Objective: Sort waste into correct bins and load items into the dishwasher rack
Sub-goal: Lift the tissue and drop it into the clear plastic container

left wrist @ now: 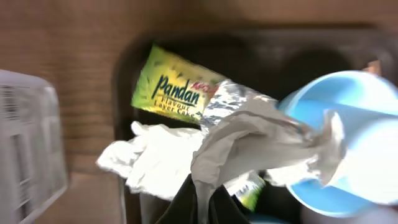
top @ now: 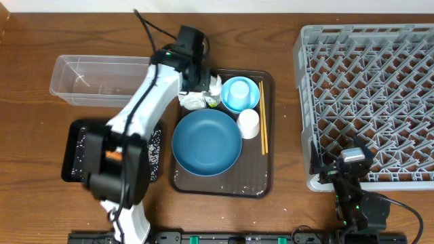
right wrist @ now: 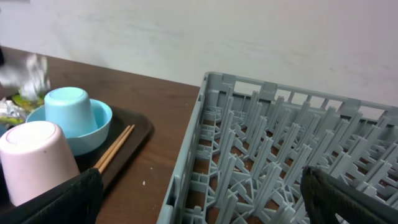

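— Where's the tissue?

— The tissue is over the back-left corner of the brown tray. It hangs in the air above the wrapper, clear of the bowl. One end is bunched into the left gripper, whose fingers are closed on it.

— Why grab that first?

— It was on top of the pile, so I'd guess it had to go before the wrapper can be picked cleanly. The tub sits just left of that corner, a short carry. The black tray shows white specks, probably rice.

— And the other arm?

— The right gripper hangs empty with its fingers spread wide. It is at the near edge of the rack, well clear of the left arm's work.
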Controlling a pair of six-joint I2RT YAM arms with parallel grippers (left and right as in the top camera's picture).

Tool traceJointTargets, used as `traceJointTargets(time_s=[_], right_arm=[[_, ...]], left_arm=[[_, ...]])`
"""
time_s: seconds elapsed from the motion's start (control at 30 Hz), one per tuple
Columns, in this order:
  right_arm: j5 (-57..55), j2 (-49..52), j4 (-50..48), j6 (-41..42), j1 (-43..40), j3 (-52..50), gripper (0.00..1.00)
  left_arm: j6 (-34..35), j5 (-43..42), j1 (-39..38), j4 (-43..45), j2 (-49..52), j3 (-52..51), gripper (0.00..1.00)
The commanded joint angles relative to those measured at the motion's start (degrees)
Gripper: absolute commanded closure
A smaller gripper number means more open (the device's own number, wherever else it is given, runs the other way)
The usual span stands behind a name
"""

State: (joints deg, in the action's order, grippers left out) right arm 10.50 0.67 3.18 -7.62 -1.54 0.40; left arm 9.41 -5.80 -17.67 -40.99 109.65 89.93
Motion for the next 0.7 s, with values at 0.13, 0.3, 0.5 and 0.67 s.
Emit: traceJointTargets(time_s=[0.13, 0.3, 0.5, 0.67], right_arm=[[-0.13, -0.35, 0.22, -0.37, -0.7, -0.07, 0.01], [-0.13, -0.35, 0.24, -0.37, -0.7, -0.07, 0.01], [-0.13, -0.35, 0.24, -0.37, -0.7, -0.07, 0.01], [-0.13, -0.35, 0.24, -0.35, -0.7, -0.07, 0.01]], left_arm=[[2.12, -2.36, 0.26, -2.23, -5.79, 0.2, 0.94], [4.26, 3.52, 2.32, 0.59, -10.78, 0.2, 0.94], [10.69, 13.0, 10.64, 2.01, -11.82, 0.17, 0.94], [13.86, 12.48, 18.23, 1.53, -9.05, 0.13, 0.89]])
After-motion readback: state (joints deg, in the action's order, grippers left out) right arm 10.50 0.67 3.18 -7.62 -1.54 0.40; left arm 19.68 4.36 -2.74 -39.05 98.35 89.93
